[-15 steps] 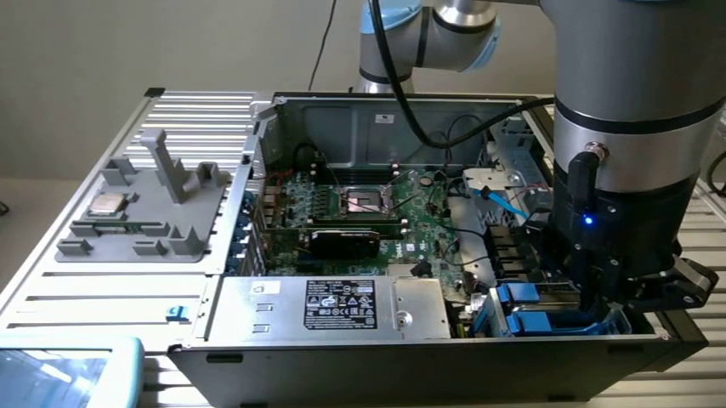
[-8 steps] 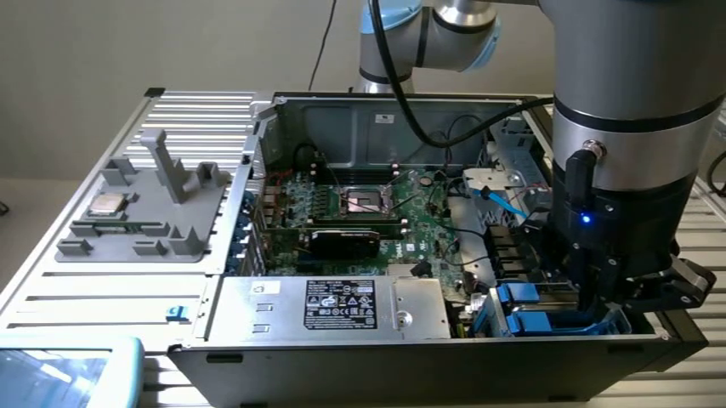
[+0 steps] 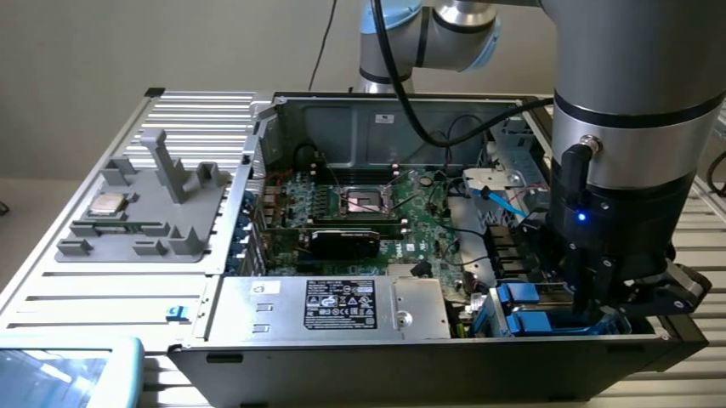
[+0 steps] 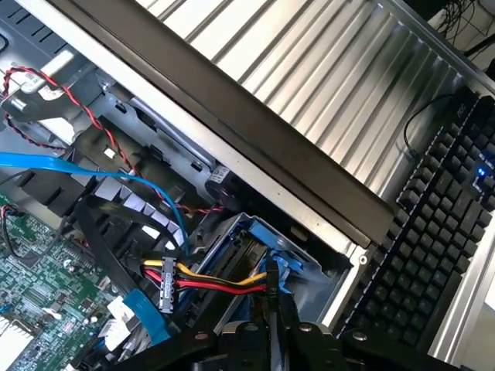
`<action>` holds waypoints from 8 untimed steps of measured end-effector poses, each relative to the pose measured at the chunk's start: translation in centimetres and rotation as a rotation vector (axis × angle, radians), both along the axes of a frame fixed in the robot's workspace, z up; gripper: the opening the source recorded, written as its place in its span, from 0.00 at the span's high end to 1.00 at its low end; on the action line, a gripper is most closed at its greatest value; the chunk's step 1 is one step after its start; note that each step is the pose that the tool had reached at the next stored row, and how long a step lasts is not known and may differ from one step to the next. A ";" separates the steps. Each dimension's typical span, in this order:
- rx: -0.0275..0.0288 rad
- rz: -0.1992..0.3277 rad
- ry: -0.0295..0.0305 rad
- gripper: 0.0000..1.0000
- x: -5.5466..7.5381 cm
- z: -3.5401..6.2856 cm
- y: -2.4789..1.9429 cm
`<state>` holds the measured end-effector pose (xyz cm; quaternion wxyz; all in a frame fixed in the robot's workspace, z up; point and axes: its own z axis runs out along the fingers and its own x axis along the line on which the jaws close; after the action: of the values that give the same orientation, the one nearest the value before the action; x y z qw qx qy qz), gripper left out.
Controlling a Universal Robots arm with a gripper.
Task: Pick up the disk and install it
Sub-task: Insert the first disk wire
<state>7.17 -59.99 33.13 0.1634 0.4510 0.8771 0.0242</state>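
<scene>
Observer: Closest to the wrist camera is the gripper (image 4: 274,300), its two black fingers drawn nearly together with hardly a slit between them.

Operator: Holding anything?

Observer: The tips sit right at the blue bracket of the disk (image 4: 292,264). I judge they touch it, but I cannot tell whether they pinch its edge or only press on it.

Operator: Where is the disk, then?

Observer: Down in the drive bay (image 4: 334,287), at the case's near corner on the exterior view's right, just inside the black case wall (image 3: 454,361). From outside, the gripper (image 3: 599,304) is sunk low into that corner, right of the silver power supply (image 3: 340,306).

Operator: Which way does it lie from the jaws?

Observer: Straight ahead of the fingertips, deeper into the bay, not off to either side. Its long axis seems to run along the bay, away from the fingers, though most of the body is hidden.

Operator: Anything crowding it?

Observer: The red, yellow and black power wires (image 4: 209,280) end just beside the bracket. The blue data cable (image 4: 116,171) arcs near the motherboard (image 4: 39,263). The disk looks seated, or close to it.
</scene>
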 end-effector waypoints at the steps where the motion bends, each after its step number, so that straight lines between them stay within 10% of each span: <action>1: 0.0000 -0.013 0.0030 0.84 0.0 -0.01 0.00; 8: 0.0000 -0.037 0.0074 0.84 0.0 0.00 0.00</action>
<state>7.19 -59.99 33.13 0.1605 0.4674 0.8691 0.0195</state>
